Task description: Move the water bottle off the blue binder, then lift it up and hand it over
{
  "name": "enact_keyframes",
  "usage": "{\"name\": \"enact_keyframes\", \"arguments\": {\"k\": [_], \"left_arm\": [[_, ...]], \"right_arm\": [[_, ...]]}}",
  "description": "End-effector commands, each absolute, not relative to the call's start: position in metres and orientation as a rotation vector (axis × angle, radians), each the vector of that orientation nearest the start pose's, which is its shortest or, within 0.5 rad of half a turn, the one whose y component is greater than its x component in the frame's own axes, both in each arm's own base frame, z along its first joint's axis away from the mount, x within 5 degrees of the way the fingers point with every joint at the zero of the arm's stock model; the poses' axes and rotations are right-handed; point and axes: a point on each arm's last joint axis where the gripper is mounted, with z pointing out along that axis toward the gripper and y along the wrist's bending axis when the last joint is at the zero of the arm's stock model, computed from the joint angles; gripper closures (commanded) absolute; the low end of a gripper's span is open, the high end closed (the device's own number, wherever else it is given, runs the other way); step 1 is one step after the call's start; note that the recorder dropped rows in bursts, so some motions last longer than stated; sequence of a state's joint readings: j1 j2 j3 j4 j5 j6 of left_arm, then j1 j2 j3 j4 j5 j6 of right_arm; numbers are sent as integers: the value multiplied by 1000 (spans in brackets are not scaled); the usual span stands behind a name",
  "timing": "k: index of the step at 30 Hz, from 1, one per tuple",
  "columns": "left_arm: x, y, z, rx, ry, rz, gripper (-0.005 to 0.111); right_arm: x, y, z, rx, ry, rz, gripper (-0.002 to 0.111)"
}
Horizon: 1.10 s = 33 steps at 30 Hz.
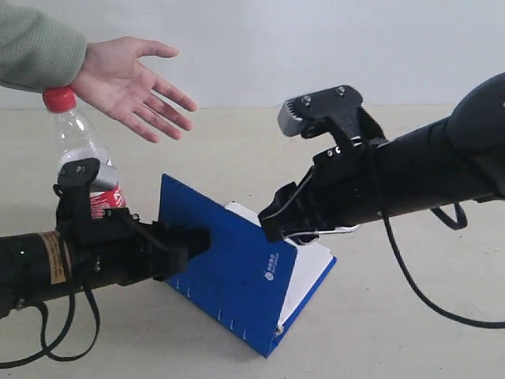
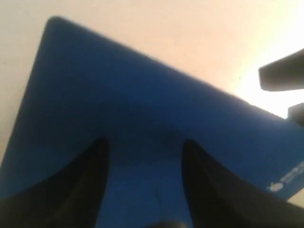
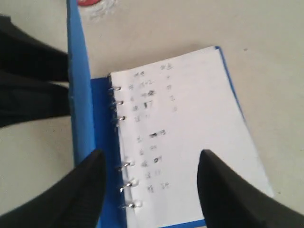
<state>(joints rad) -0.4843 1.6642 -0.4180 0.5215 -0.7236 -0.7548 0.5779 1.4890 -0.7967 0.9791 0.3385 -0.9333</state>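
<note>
The water bottle [image 1: 75, 134], clear with a red cap, stands upright at the far left behind my left arm, apart from the blue binder [image 1: 225, 276]. The binder lies open, its cover tilted up and its white pages [image 3: 190, 123] flat on the table. My left gripper [image 1: 199, 241] is open, its fingers facing the cover's outer face [image 2: 142, 95] and very close to it. My right gripper [image 1: 270, 225] hovers open over the written pages and the metal rings [image 3: 124, 166]. Nothing sits between either pair of fingers [image 3: 90, 180]. The bottle's base [image 3: 88, 2] peeks in beyond the cover.
A person's open hand [image 1: 130, 79] with a green sleeve reaches in palm-up at the top left, just above the bottle's cap. Black cables hang under both arms [image 1: 410, 276]. The beige tabletop [image 1: 394, 347] stretches round the binder.
</note>
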Motion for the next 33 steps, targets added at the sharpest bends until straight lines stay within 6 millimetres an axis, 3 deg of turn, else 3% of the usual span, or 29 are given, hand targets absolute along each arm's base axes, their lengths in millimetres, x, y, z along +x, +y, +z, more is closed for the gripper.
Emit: {"name": "enact_keyframes", "arguments": {"k": [1, 6, 10, 14, 19, 25, 29, 33], "left_arm": [[218, -153, 117, 386, 2230, -857, 61], [231, -160, 108, 366, 2226, -870, 61], [244, -172, 109, 355, 2243, -958, 61], [242, -174, 112, 368, 2257, -992, 61], [227, -164, 120, 363, 2284, -946, 61], [192, -144, 124, 357, 2322, -929, 61], [179, -137, 118, 363, 2374, -903, 61], [175, -135, 116, 381, 2387, -901, 61]], "right_arm": [[239, 166, 239, -704, 2239, 562, 57], [247, 142, 247, -597, 2255, 547, 57], [246, 136, 246, -629, 2287, 559, 56], [254, 136, 235, -609, 2307, 520, 40], [278, 144, 205, -625, 2439, 555, 40], [323, 156, 182, -643, 2608, 497, 40], [347, 151, 168, -738, 2840, 386, 40], [359, 157, 156, -872, 2955, 443, 40]]}}
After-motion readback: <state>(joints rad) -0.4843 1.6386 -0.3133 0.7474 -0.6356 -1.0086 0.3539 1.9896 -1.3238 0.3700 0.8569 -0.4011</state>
